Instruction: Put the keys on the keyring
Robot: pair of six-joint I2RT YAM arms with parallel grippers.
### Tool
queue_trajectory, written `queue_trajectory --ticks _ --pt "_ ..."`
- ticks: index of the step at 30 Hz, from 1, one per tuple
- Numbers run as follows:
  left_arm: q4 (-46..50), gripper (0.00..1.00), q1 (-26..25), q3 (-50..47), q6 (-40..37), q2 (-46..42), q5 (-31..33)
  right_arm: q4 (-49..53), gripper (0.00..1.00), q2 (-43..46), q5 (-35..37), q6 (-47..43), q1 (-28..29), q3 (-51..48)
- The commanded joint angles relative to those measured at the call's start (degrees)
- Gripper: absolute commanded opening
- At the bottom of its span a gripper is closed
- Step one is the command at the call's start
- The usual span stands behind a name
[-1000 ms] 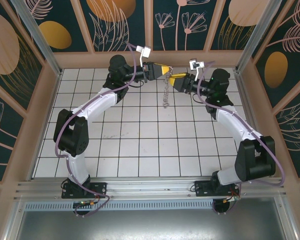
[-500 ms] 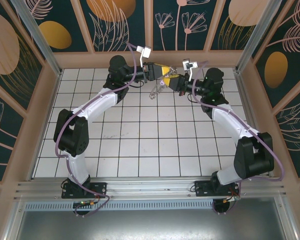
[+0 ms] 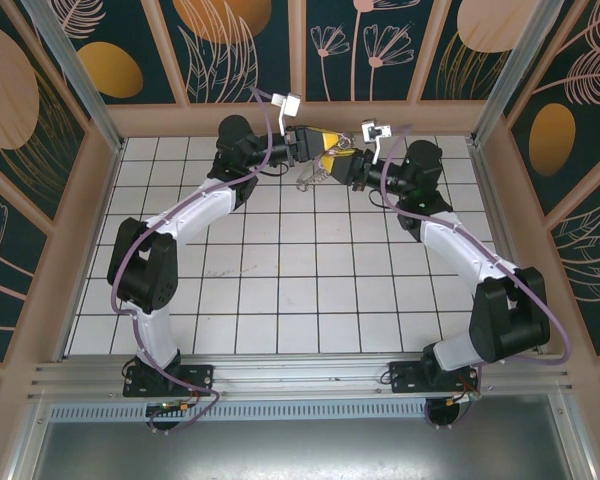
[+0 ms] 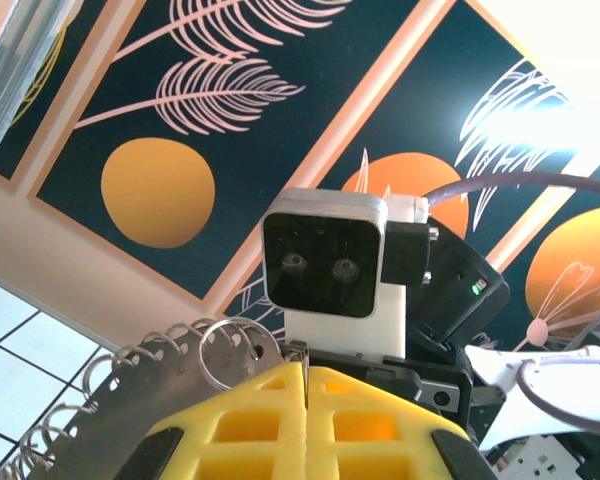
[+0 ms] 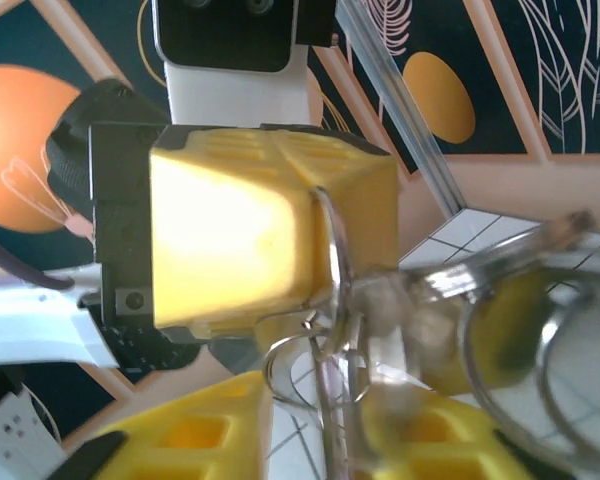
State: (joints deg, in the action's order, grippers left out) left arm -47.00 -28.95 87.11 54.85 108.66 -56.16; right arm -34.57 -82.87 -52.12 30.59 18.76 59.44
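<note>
Right gripper (image 3: 344,166) had slid left since half a second before, almost touching left gripper (image 3: 321,147), upper centre of frame. Just below them keyring (image 3: 308,179) hung bunched, no longer dangling long. Left fingers (image 4: 260,415) pressed together, pinching keyring rim; right grip unreadable.

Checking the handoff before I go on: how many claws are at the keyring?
2. The left claw reaches in from the left, the right claw from the right; they meet at the keyring over the far tiles.
</note>
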Motion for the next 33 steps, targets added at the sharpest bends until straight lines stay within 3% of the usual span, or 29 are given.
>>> queue_trajectory --ticks 1,9,13,21,33 --pt "-8.9 0.0 -0.6 -1.5 3.8 -3.1 2.5 -1.6 0.37 3.7 3.0 1.0 0.0 -3.0" --pt "-21.0 0.0 -0.7 -5.4 11.6 -3.7 4.9 0.2 0.47 18.8 11.9 3.5 -2.6 -10.0" --pt "-25.4 0.0 -0.8 -6.3 14.9 -3.7 6.0 -1.1 0.48 21.9 17.2 7.3 -4.0 -9.9" --pt "-25.9 0.0 -0.8 -8.7 17.7 -5.3 11.4 -11.7 0.47 15.3 15.6 19.8 -4.2 -5.5" --pt "-25.0 0.0 -0.8 -9.6 22.5 -5.4 15.4 -22.1 0.45 5.4 14.9 29.9 -3.6 0.2"
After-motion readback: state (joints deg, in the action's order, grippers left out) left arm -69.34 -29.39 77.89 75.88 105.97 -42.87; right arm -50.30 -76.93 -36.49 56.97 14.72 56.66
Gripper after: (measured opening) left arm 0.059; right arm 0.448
